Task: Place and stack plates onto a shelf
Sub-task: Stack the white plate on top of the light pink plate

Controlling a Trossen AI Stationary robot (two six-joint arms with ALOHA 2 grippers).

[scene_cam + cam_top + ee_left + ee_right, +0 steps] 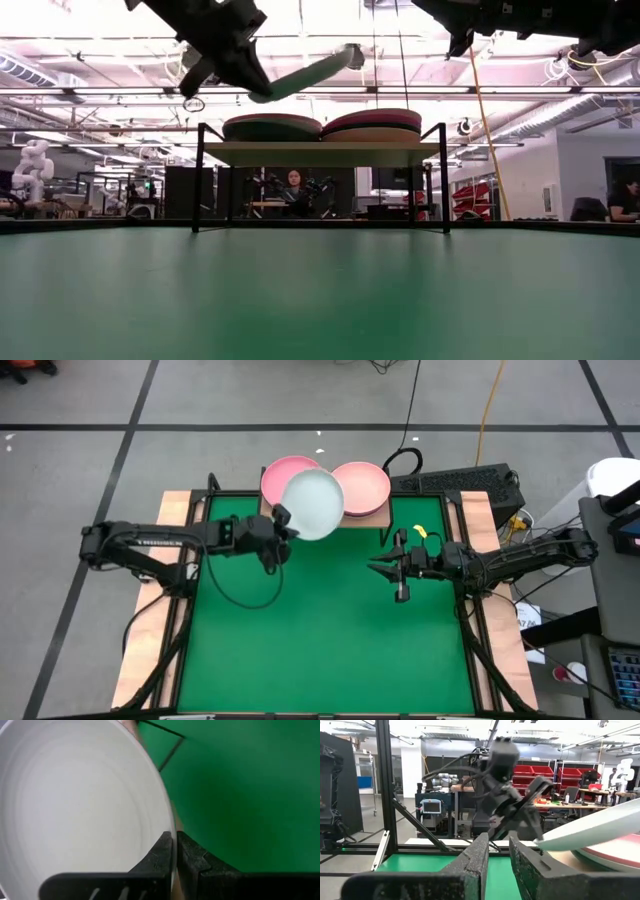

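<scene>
A pale mint-white plate (315,503) hangs in the air over the shelf's near edge, overlapping both stacks from above. My left gripper (284,518) is shut on it at the side toward the table's left. The light-wood shelf (320,153) stands on black legs at the far edge. It carries a left stack (272,127) and a right stack (372,123), each pink on top (285,472) (365,485). My right gripper (378,568) hovers over the table's right half, pointing left, slightly open and touching nothing. My left gripper (175,850) pinches the plate's rim (171,827) between its two fingers, one finger inside the bowl and one under it. It comes slanting down from the table's left. The plate (305,73) is lifted clear above the stacks and tilts up away from the fingers.
A small yellow tag is on my right arm, above the green table. A black device (460,482) and cables sit beyond the shelf. A person (295,185) sits far behind the table. Open green surface (320,630) spreads toward the near edge.
</scene>
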